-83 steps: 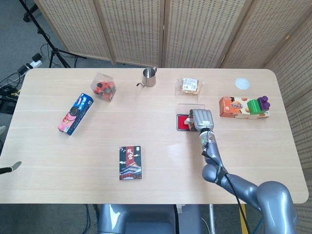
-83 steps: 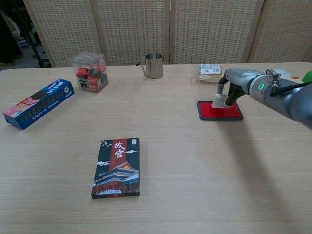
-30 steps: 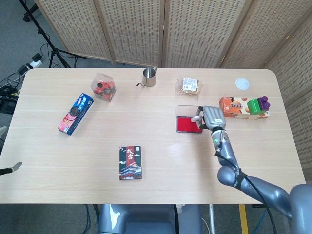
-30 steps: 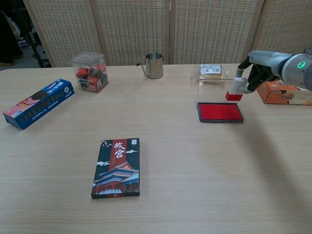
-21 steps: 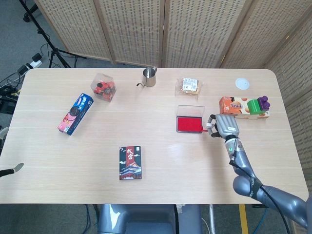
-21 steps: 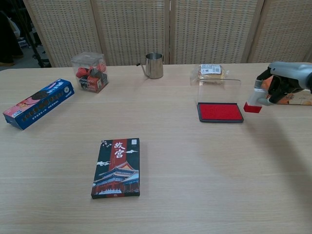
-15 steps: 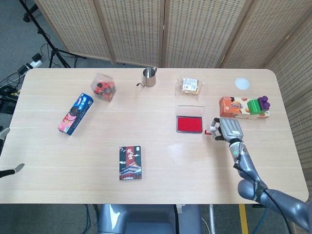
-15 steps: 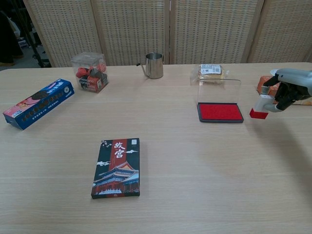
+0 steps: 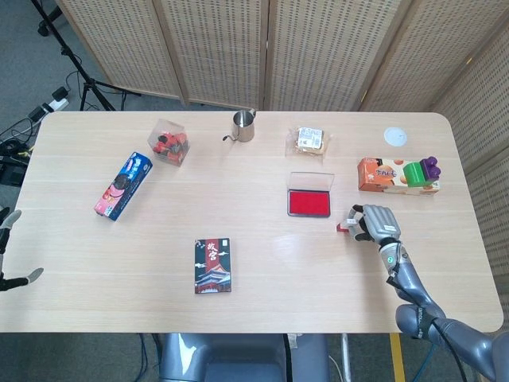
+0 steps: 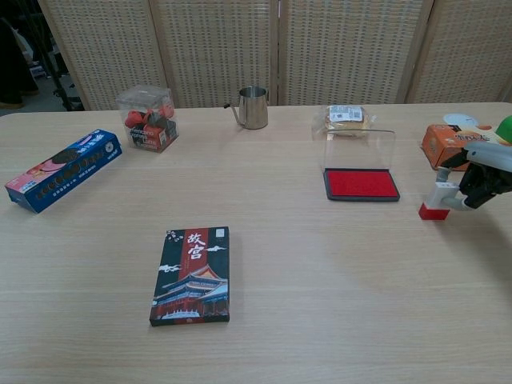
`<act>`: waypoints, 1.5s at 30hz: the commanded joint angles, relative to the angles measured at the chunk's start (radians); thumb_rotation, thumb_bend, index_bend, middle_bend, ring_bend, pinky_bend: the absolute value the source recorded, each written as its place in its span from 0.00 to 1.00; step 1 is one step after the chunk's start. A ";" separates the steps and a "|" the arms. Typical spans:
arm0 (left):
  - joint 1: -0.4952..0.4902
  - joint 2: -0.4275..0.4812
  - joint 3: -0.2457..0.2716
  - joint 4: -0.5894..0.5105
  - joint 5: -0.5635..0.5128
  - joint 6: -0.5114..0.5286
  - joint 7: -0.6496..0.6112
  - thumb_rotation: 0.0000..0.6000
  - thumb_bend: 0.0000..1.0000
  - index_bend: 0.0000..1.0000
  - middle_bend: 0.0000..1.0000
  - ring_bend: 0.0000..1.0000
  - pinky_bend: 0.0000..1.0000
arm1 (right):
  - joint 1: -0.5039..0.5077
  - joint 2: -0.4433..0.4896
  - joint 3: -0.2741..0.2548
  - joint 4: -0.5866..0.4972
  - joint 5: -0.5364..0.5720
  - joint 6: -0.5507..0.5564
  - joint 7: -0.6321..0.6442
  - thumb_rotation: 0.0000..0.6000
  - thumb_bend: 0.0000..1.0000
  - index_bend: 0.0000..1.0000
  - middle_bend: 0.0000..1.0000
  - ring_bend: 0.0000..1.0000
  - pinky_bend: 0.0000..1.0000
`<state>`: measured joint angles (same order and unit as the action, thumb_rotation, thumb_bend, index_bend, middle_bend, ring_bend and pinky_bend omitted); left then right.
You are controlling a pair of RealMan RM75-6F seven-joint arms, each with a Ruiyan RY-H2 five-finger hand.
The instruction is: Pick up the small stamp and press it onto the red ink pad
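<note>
- A pale wooden table (image 9: 238, 255) is seen before woven folding screens.
- The small white stamp with a red base (image 10: 437, 202) is pinched by the right hand (image 10: 484, 182), set down right of the open red ink pad (image 10: 361, 183).
- It is judged light, rigid; best gripped by its sides.
- Bare tabletop lies around; the edge is well away.
- Left hand: barely visible, state unclear.

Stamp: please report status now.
Right hand holds stamp at table, right of ink pad. Left hand open, idle. Nothing in the way.
</note>
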<state>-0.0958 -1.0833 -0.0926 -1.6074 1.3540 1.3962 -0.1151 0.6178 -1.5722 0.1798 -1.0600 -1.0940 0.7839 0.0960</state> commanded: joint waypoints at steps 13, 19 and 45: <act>0.001 0.000 0.000 -0.002 0.003 0.004 -0.002 1.00 0.01 0.00 0.00 0.00 0.00 | -0.012 -0.019 -0.007 0.037 -0.067 0.016 0.046 1.00 0.36 0.57 0.95 1.00 1.00; 0.002 0.001 0.001 -0.003 0.003 0.006 -0.002 1.00 0.01 0.00 0.00 0.00 0.00 | -0.014 -0.015 -0.003 0.036 -0.071 0.013 0.047 1.00 0.36 0.56 0.95 1.00 1.00; 0.003 0.004 0.002 -0.006 0.008 0.010 -0.008 1.00 0.01 0.00 0.00 0.00 0.00 | -0.013 0.009 0.008 0.004 -0.054 -0.006 0.007 1.00 0.36 0.40 0.94 1.00 1.00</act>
<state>-0.0927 -1.0793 -0.0911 -1.6130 1.3619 1.4067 -0.1232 0.6050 -1.5641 0.1886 -1.0553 -1.1473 0.7780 0.1039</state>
